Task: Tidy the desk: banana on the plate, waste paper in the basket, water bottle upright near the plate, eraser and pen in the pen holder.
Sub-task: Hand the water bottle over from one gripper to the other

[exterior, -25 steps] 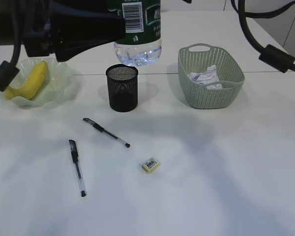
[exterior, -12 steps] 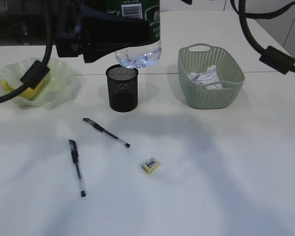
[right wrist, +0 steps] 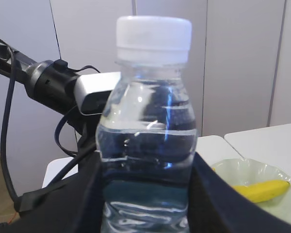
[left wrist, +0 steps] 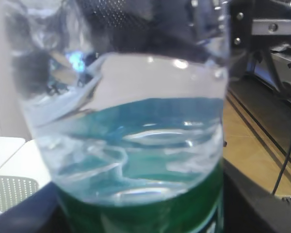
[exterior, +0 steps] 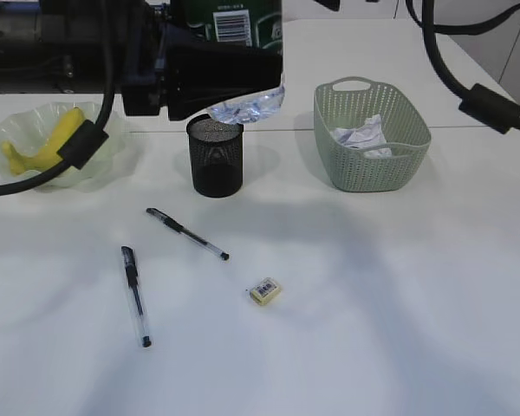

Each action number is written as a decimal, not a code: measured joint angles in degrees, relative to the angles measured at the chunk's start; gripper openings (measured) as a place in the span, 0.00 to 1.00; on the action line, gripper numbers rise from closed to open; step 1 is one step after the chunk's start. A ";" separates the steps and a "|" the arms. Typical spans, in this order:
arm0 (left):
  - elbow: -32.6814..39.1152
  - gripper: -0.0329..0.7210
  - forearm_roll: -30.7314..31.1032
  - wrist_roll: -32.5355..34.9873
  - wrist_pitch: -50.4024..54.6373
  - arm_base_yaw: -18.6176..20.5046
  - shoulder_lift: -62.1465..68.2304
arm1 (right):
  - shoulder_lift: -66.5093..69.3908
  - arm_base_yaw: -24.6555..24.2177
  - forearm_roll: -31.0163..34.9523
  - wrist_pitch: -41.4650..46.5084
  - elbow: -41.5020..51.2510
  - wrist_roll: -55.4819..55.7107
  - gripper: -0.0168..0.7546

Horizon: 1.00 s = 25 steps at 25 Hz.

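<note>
Above the white desk (exterior: pixel 399 303) your clear plastic water bottle (exterior: pixel 243 52) hangs upright, both grippers' jaws flanking it; whether either truly clamps, you cannot tell. Left and below lies the ruffled pale-green glass plate (exterior: pixel 113 130), nearer your left arm; black mesh pen holder (exterior: pixel 215 156) stands underneath.

The banana (exterior: pixel 52 139) lies in the plate (exterior: pixel 113 130) at nine o'clock of the pen holder (exterior: pixel 215 156); the basket (exterior: pixel 371 134) stands at three.
</note>
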 joint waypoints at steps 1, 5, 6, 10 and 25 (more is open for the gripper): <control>0.00 0.71 -0.10 0.00 -0.05 0.00 0.00 | 0.00 0.00 0.00 0.03 0.00 0.00 0.44; 0.00 0.65 -0.33 0.69 -0.19 0.00 0.08 | 0.00 0.00 -0.12 0.17 0.00 -0.25 0.44; 0.00 0.65 -0.43 0.92 -0.19 0.00 0.08 | 0.00 0.00 -0.35 0.17 0.00 -0.37 0.44; 0.00 0.65 -0.43 1.60 -0.27 0.00 0.21 | 0.00 0.00 -0.99 0.17 -0.22 -0.45 0.44; 0.00 0.64 -0.56 3.77 -0.61 0.00 0.46 | 0.00 0.00 -1.39 -0.60 -0.22 -0.73 0.48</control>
